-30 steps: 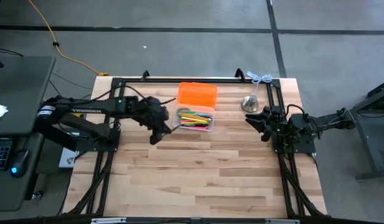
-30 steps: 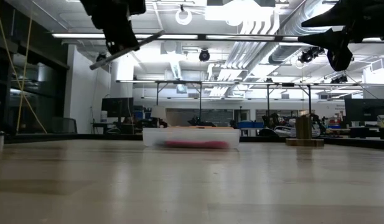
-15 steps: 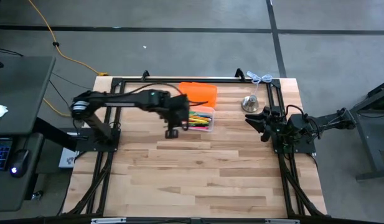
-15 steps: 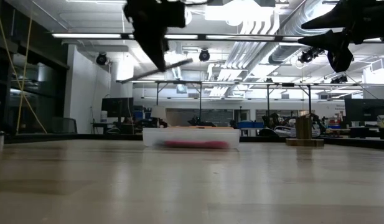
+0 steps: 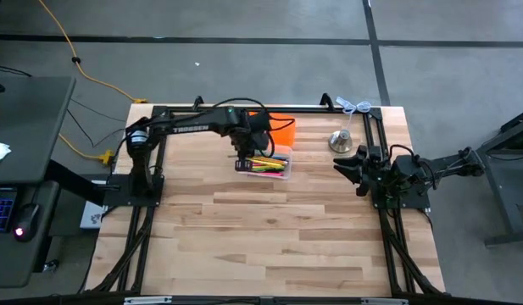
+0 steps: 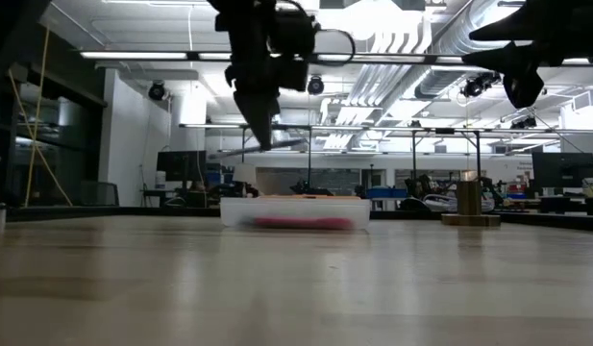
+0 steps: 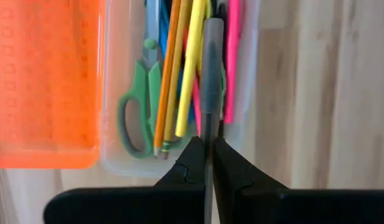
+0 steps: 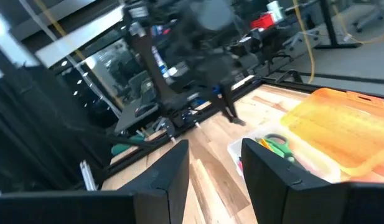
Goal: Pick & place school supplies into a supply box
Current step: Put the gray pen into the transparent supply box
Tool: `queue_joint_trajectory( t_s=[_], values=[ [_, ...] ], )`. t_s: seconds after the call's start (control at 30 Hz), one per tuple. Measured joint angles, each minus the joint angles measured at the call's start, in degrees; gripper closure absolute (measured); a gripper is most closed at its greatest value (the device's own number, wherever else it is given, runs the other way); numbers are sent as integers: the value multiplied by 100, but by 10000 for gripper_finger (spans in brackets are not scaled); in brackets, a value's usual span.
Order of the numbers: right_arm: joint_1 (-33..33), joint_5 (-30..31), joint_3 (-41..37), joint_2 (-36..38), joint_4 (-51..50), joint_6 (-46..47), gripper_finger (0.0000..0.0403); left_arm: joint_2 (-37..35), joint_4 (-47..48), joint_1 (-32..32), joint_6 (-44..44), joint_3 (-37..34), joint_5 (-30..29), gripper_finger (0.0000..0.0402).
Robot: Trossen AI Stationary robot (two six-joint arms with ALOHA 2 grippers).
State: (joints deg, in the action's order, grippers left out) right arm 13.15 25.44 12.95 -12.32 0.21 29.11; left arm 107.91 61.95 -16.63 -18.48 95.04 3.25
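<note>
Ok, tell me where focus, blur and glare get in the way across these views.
Low view: the supply box is a soft smear, ceiling lights glare, and the arms are backlit silhouettes. Left wrist view: the left end effector and its grey pen are soft, while the green scissors read clearer. Right wrist view: the left arm and far background are blurred. High view: evenly lit, no glare.

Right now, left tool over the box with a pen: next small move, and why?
Probably lower a little, then release. The left tool is shut on a grey pen, held above the open supply box, lined up with the supplies already inside.
</note>
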Motion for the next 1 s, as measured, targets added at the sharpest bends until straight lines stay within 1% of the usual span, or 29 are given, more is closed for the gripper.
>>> queue_joint_trajectory(
  t_s=[0.3, 0.4, 0.57, 0.73, 1.0],
  values=[
    [0, -143, 0, 18, 96, -556, 279, 595, 32, -29, -480, 448, -82, 364],
    [0, -183, 0, 18, 94, -740, 279, 848, 63, -23, -656, 744, -85, 364],
    [0, -128, 0, 18, 90, -778, 279, 1299, 174, -26, -777, 1257, -154, 364],
    [0, -73, 0, 18, 68, -922, 279, 1686, 243, -26, -975, 1600, -164, 364],
    [0, 84, 0, 18, 2, -1012, 279, 2119, 316, -26, -1130, 1680, -269, 364]
  ],
)
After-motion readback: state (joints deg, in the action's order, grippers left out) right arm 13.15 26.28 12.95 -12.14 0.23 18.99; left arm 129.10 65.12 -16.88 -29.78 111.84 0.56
